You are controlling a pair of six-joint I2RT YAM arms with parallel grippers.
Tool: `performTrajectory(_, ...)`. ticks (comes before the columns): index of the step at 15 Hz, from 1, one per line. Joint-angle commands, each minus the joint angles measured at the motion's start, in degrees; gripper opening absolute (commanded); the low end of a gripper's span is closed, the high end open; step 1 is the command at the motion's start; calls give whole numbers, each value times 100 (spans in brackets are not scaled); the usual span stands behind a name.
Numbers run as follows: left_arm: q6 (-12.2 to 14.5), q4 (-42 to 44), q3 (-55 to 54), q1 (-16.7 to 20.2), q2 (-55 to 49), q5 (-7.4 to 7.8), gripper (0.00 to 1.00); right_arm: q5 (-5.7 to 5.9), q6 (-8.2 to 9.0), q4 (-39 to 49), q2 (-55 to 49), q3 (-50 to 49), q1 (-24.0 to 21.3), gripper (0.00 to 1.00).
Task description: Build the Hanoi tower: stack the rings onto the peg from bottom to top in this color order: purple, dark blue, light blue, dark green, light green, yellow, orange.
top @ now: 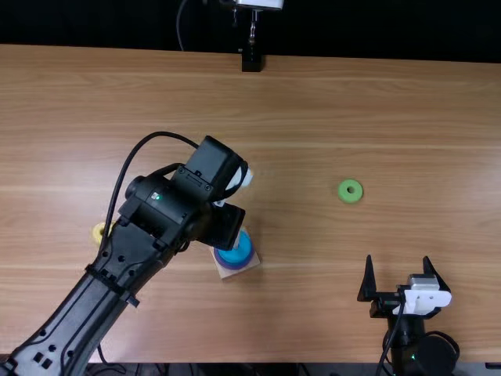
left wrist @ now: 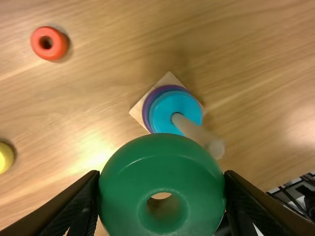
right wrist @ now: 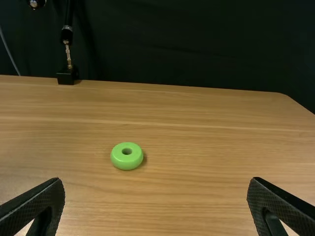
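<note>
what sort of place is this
Probably a robotics lab or test station: two black robot arms work at a wooden table, with a dark curtain-like backdrop behind it.

Solid dark green is colouring the ring [left wrist: 160, 156] between the black fingers of the left gripper [top: 227, 225], while a light blue ring [left wrist: 160, 115] is showing above a purple ring [left wrist: 147, 104] on a pale wood base [left wrist: 139, 111] with a pale peg [left wrist: 189, 129]. A red-orange ring [left wrist: 56, 51] and, at left, a yellow ring [top: 98, 233] are adding warmth; a light green ring [top: 344, 197] is brightening the right. Darker grain is streaking the light brown table [top: 313, 102], and black cloth [top: 376, 31] is spanning the far side. The right gripper [top: 398, 258] is pairing black with white.
</note>
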Motion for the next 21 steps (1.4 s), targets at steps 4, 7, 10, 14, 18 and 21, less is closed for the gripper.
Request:
performTrajectory(4, -122, -1, 390, -129, 363, 27, 0, -14, 1, 5, -73, -141, -51, 100)
performTrajectory(7, -365, 62, 461, -305, 424, 27, 0, -14, 1, 5, -73, -141, -51, 100)
performTrajectory(10, -449, 73, 540, -437, 530, 16, 0, -14, 1, 5, -73, -141, -51, 100)
performTrajectory(14, -449, 73, 557, -445, 609, 27, 0, -14, 1, 5, -73, -132, -51, 100)
performTrajectory(18, -460, 52, 505, -445, 609, 90, 0, -14, 1, 5, -73, -141, -59, 100)
performTrajectory(21, -449, 52, 302, -437, 609, 90, 0, -14, 1, 5, -73, -141, -51, 100)
